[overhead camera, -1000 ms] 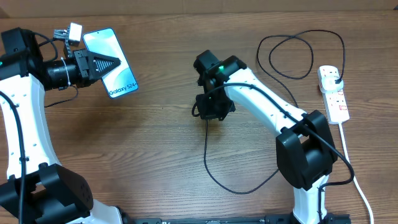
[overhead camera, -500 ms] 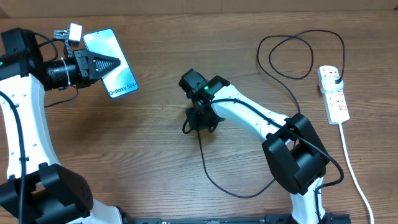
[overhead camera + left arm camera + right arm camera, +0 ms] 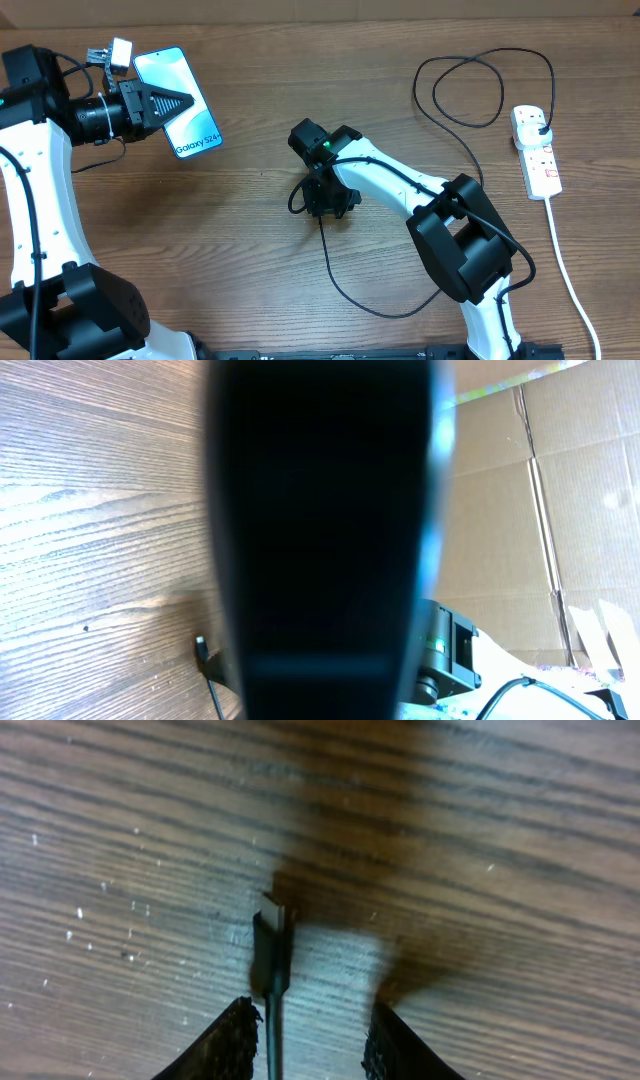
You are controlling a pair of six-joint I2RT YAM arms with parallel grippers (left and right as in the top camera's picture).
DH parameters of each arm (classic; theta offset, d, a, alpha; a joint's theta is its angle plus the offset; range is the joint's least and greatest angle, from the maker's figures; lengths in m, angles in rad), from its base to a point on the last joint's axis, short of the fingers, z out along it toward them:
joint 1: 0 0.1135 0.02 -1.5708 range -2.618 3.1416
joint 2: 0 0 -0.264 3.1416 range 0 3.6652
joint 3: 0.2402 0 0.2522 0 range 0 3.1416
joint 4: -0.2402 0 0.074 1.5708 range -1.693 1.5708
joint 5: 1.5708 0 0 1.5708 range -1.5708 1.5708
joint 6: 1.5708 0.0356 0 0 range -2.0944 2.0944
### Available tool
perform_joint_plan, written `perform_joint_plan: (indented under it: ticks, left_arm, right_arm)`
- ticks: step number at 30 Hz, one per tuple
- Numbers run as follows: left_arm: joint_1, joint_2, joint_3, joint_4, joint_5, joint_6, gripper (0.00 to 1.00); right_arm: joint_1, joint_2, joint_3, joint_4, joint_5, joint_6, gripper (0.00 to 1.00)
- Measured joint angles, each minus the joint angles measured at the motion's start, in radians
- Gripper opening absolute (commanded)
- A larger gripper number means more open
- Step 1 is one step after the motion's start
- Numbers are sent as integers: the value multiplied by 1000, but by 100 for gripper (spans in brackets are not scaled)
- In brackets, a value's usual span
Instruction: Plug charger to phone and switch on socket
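Note:
My left gripper point(image 3: 178, 101) is shut on the phone point(image 3: 192, 136) at the far left, above the table; its teal screen reads "Galaxy S24". In the left wrist view the phone point(image 3: 320, 540) is a dark blur across the middle. The charger cable point(image 3: 345, 290) curves over the table to its white plug point(image 3: 541, 126) in the socket point(image 3: 538, 160) at the right. My right gripper point(image 3: 325, 200) is low over the cable's free end. In the right wrist view my right gripper point(image 3: 310, 1045) is open and the connector tip point(image 3: 270, 952) lies between the fingers, close to the left one.
The cable makes a loop point(image 3: 470, 90) at the back right. The socket's thick white cord point(image 3: 565, 260) runs toward the front right edge. Cardboard point(image 3: 560, 510) stands beyond the table. The connector tip point(image 3: 202, 650) on the wood and the right arm point(image 3: 450, 650) show past the phone.
My right gripper has moved down and a little toward the front. The left arm and phone have not moved.

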Motion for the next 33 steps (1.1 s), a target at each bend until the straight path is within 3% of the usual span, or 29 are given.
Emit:
perform_joint_plan:
  ticks: [4, 9, 11, 18, 24, 28, 33]
  left_arm:
    - [0, 0, 0, 0, 0, 0, 4]
    - [0, 0, 0, 0, 0, 0, 4]
    - [0, 0, 0, 1, 0, 0, 4]
    - [0, 0, 0, 1, 0, 0, 4]
    - [0, 0, 0, 1, 0, 0, 5]
    - [2, 0, 0, 0, 47, 39, 5]
    - [3, 0, 0, -3, 214, 134, 4]
  right_arm:
    - [3, 6, 0, -10, 29, -1, 30]
    - [32, 13, 0, -6, 107, 0, 33]
    - [33, 13, 0, 11, 110, -7, 22]
    - [33, 13, 0, 53, 105, -25, 4]
    - [32, 9, 0, 50, 93, -31, 4]
    - [-1, -55, -34, 38, -58, -122, 4]
    - [-13, -348, -37, 35, -420, -272, 4]
